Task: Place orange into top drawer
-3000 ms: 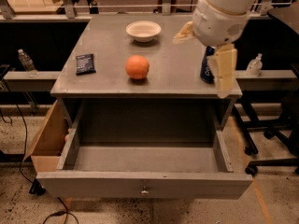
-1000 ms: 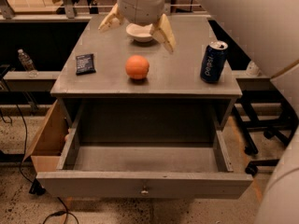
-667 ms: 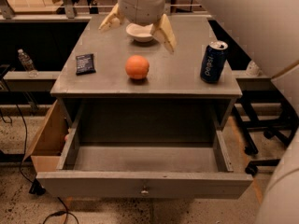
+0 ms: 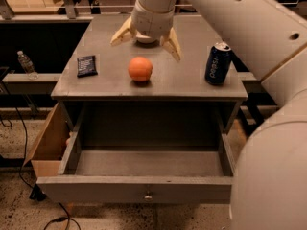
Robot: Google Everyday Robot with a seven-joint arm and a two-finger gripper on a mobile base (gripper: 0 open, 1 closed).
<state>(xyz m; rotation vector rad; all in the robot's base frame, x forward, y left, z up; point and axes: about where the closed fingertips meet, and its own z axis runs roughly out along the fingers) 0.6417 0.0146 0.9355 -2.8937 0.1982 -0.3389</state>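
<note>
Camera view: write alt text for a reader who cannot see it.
An orange sits on the grey cabinet top, just in front of the robot's open gripper hanging above it. Below, the top drawer is pulled open and empty; a Pepsi can stands to the right, a dark packet to the left.

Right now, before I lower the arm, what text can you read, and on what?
"pepsi": on the dark blue soda can.
Small black packet: print too blurred to read.
Clear plastic bottle: label unreadable.
Cream two-finger gripper, open over the grey cabinet top behind the round orange fruit: no markings.
</note>
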